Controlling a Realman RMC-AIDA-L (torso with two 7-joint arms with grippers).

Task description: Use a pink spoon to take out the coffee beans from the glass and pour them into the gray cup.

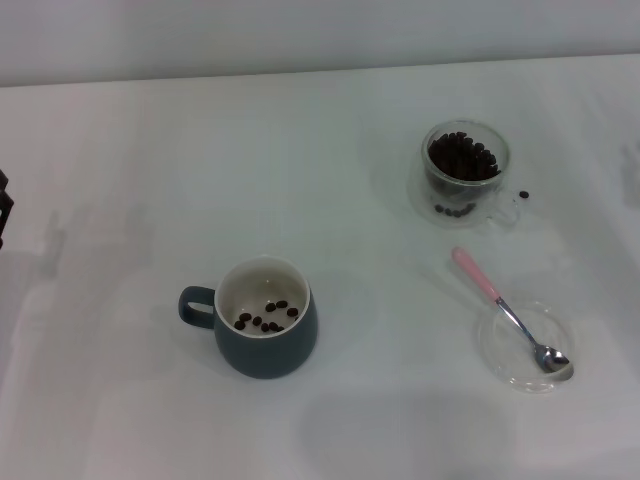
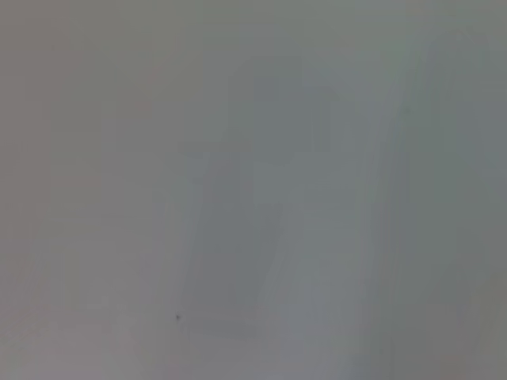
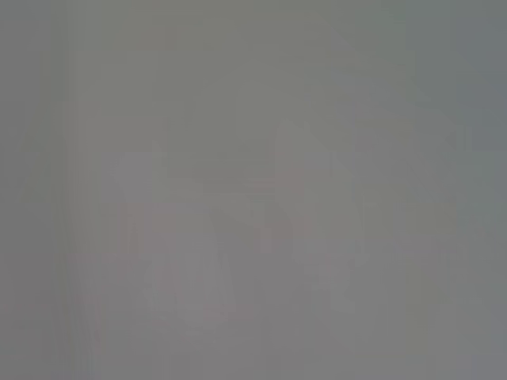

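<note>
Nearest to you on the white table (image 1: 120, 140), toward the right, sits a shallow clear glass dish (image 1: 500, 362). The pink spoon (image 1: 508, 318) lies across it: its shiny metal bowl rests inside the dish on the near right side, and its pale pink handle sticks out over the rim, angled away and to the left, with the end over the bare tabletop.

At about the same depth, left of centre, you have the gray cup (image 1: 262, 338), upright, its loop handle pointing left. On its cream-white floor lie a few coffee beans (image 1: 266, 317), a loose scatter that leaves most of the bottom showing. The cup stands well apart from the dish and the spoon.

Farther back on the right is the glass (image 1: 464, 176), upright and filled with dark beans nearly to its rim. One stray bean (image 1: 523, 194) lies on the table just beside it, on its right.

At the far left edge of the head view you can see only a dark sliver of the left arm (image 1: 4, 205); its gripper is out of sight, so you cannot tell how its jaws stand. The right gripper does not appear either, and both wrist views show nothing you can make out, so its jaws are likewise unknown.
</note>
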